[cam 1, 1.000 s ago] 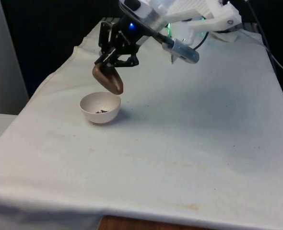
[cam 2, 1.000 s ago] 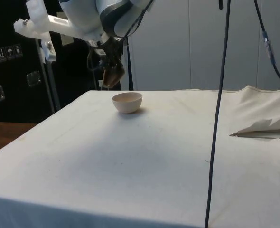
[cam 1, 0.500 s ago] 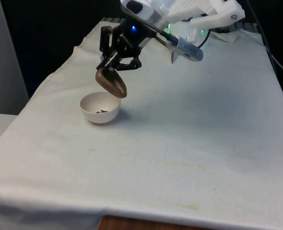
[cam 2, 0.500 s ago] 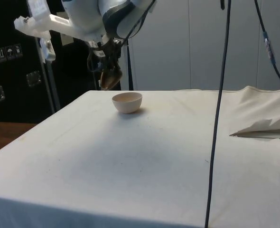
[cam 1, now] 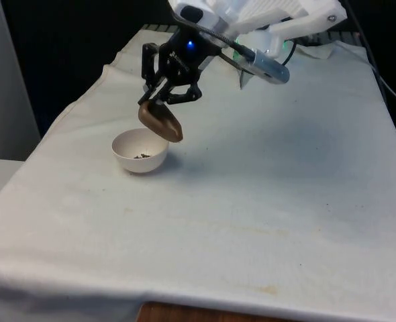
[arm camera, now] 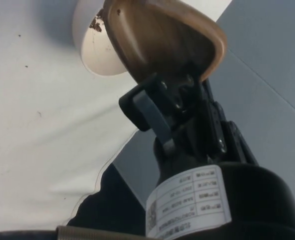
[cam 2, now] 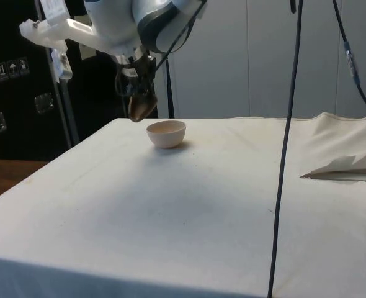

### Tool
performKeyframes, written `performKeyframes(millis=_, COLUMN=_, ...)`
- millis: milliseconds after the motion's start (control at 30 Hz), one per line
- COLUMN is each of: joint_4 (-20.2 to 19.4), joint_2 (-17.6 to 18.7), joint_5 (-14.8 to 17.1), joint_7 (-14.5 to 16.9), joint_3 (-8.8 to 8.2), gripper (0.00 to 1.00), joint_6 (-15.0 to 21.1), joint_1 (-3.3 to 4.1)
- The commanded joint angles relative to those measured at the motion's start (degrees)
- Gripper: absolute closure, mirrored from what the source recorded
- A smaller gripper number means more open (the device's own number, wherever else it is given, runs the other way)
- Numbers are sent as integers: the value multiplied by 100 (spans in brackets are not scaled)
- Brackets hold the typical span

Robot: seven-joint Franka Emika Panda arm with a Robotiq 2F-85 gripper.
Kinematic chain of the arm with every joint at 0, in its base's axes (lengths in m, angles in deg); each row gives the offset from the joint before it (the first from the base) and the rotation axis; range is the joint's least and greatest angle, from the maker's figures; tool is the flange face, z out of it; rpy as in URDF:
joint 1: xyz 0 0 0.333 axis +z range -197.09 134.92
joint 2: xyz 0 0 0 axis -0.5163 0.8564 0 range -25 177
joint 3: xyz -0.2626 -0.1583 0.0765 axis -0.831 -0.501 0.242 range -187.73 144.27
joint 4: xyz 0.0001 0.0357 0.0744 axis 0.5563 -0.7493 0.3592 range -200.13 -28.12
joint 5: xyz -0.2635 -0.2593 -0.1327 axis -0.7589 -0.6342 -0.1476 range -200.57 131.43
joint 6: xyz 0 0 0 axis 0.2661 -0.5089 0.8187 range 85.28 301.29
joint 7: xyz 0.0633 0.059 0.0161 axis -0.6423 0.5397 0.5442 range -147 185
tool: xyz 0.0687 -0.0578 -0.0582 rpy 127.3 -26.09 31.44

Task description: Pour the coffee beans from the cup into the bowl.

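Observation:
A brown cup (cam 1: 161, 121) hangs tipped over, mouth slanting down, above and just off the near rim of a white bowl (cam 1: 139, 151). My gripper (cam 1: 159, 99) is shut on the cup's upper rim. Dark coffee beans (cam 1: 142, 155) lie at the bottom of the bowl. In the side view the cup (cam 2: 141, 107) is a little to the left of the bowl (cam 2: 166, 133), clear of its rim. The wrist view looks at the cup's brown wall (arm camera: 162, 37), with one finger (arm camera: 151, 112) pressed on it and the bowl (arm camera: 95, 47) with some beans behind it.
The white cloth (cam 1: 265, 201) covers the whole table and drops off at the front edge. A crumpled fold of cloth (cam 2: 344, 166) lies at the side view's right. A black cable (cam 2: 285, 143) hangs down in front of the side camera.
The cup has swung towards the front view's right and tilted back up a little, away from the steepest pour. The bowl and its beans have stayed put.

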Motion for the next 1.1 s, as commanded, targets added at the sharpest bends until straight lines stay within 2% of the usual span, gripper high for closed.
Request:
performKeyframes(millis=0, joint_4=-69, joint_2=-40, joint_5=34, joint_7=92, joint_3=29, gripper=100, joint_6=149, joint_1=-46)
performKeyframes(millis=67, joint_4=-97, joint_2=-40, joint_5=34, joint_7=155, joint_3=17, gripper=100, joint_6=235, joint_1=-52)
performKeyframes(millis=100, joint_4=-34, joint_2=0, joint_5=0, joint_7=86, joint_3=-11, gripper=100, joint_6=120, joint_1=0)
performKeyframes(millis=133, joint_4=-109, joint_2=-40, joint_5=34, joint_7=172, joint_3=11, gripper=100, joint_6=269, joint_1=-46)
performKeyframes(millis=300, joint_4=-149, joint_2=-40, joint_5=34, joint_7=269, joint_3=-6, gripper=100, joint_6=413, joint_1=-46)
performKeyframes(millis=333, joint_4=-92, joint_2=-6, joint_5=0, joint_7=206, joint_3=-40, gripper=100, joint_6=304, joint_1=0)
performKeyframes(millis=367, joint_4=-155, joint_2=-40, joint_5=34, joint_7=292, joint_3=-11, gripper=100, joint_6=447, joint_1=-46)
performKeyframes(millis=600, joint_4=-212, joint_2=-6, joint_5=69, joint_7=476, joint_3=-34, gripper=100, joint_6=739, joint_1=-63)
performKeyframes(millis=633, joint_4=-183, joint_2=0, joint_5=6, joint_7=395, joint_3=-74, gripper=100, joint_6=642, joint_1=-6)
performKeyframes(millis=667, joint_4=-195, joint_2=0, joint_5=11, joint_7=418, joint_3=-80, gripper=100, joint_6=688, joint_1=-6)
performKeyframes(millis=700, joint_4=-229, joint_2=0, joint_5=80, joint_7=521, joint_3=-40, gripper=100, joint_6=814, joint_1=-69)
performKeyframes(millis=1067, joint_4=-281, joint_2=74, joint_5=269, joint_7=859, joint_3=-80, gripper=100, joint_6=1209, joint_1=-74)
